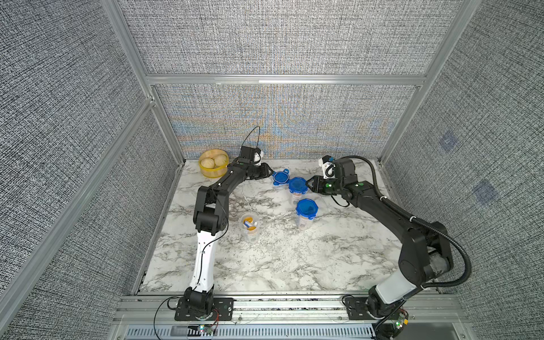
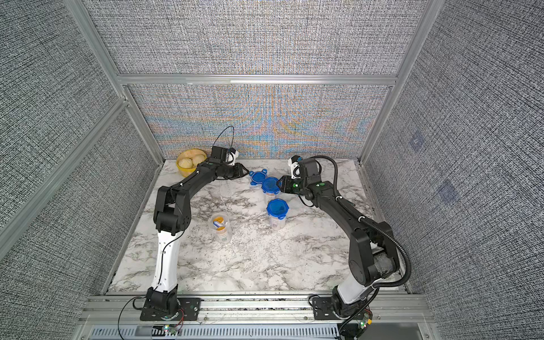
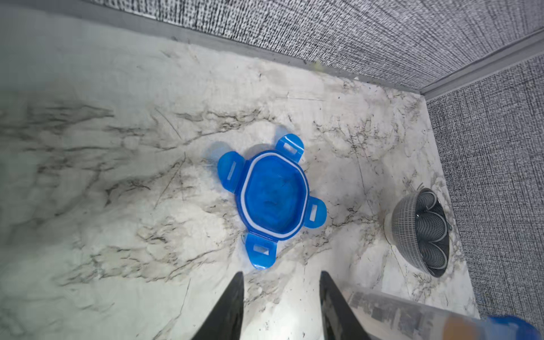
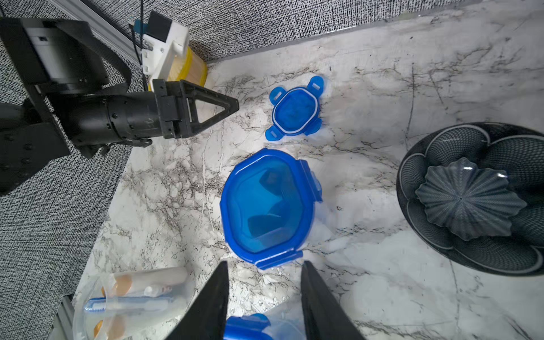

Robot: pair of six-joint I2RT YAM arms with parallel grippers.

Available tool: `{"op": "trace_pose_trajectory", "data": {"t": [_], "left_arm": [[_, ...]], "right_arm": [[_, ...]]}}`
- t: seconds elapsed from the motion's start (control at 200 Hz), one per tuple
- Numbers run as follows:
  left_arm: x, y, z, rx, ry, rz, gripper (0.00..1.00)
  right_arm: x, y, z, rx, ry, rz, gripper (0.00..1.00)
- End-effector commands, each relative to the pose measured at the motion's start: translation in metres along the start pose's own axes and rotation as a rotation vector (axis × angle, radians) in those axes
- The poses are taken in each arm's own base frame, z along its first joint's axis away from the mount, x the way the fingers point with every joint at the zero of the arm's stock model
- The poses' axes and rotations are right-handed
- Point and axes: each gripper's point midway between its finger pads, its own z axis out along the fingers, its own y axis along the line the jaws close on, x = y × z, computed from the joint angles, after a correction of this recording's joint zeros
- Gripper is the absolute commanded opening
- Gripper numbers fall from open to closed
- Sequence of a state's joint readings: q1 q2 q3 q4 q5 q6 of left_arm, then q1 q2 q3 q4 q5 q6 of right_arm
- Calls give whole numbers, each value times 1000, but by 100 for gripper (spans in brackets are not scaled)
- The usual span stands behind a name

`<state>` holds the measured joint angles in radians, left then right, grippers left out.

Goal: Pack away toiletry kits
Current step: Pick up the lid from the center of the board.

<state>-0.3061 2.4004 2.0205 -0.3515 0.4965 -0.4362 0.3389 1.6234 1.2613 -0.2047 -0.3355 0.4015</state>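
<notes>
A loose blue four-tab lid (image 1: pixel 281 177) (image 2: pixel 259 177) lies flat on the marble, tabs spread. My left gripper (image 1: pixel 269 172) (image 3: pixel 281 276) hovers just short of the loose lid (image 3: pixel 272 195), open and empty. Two clear cups stand closed with blue lids: one (image 1: pixel 298 185) (image 4: pixel 268 203) right in front of my right gripper (image 1: pixel 308 184) (image 4: pixel 265 265), which is open and holds nothing, the other (image 1: pixel 307 207) (image 4: pixel 253 326) nearer the front. An unlidded cup (image 1: pixel 249 225) (image 4: pixel 132 300) holds an orange-capped bottle, a white tube and a blue toothbrush.
A yellow steamer basket (image 1: pixel 213 162) with buns sits in the back left corner, behind my left arm. A dark grey flower-shaped dish (image 4: pixel 471 197) (image 3: pixel 421 229) stands near the back right wall. Fabric walls close in the back and both sides.
</notes>
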Motion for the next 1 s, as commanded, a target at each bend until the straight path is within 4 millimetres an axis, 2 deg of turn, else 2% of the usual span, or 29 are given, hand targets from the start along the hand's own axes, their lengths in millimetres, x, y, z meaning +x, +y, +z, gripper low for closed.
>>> {"op": "trace_pose_trajectory", "data": {"t": [0.0,0.235,0.38,0.671,0.991], "left_arm": [[6,6,9,-7,47,-99,42],[26,19,34,11,120,-199,32],[33,23,38,11,142,-222,32],[55,17,45,19,236,-209,34],[63,12,54,47,262,-228,32]], "right_arm": [[3,0,0,-17,15,25,43],[7,-7,-1,-16,19,46,43],[8,-9,0,-18,24,62,43],[10,-14,2,-16,27,88,43],[10,-22,-2,0,15,105,39]]}}
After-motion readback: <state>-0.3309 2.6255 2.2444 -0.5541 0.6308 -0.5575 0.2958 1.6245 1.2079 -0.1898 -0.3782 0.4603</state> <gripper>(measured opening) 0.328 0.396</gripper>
